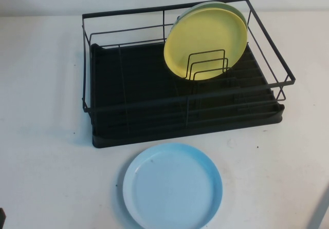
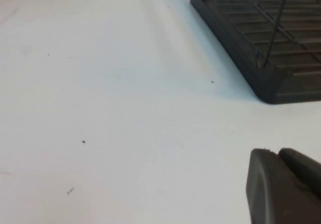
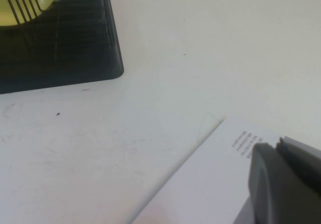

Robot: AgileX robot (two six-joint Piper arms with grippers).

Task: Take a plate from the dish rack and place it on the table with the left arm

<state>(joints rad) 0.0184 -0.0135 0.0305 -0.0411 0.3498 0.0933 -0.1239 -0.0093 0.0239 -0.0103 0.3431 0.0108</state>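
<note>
1. The plate is lying flat on the table near the near edge, just in front of the dish rack and clear of it; nothing is holding it.
2. The yellow plate is standing upright in the rack's far right part, with the pale green plate behind it.
3. The left gripper is hanging over bare table toward the near left corner, beside the rack's corner; I cannot tell its finger spacing.
4. The right gripper is sitting toward the near right corner over a white sheet; its spacing is likewise unclear.
5. The plate is lying between both, to the left gripper's right, so the task looks done.
</note>
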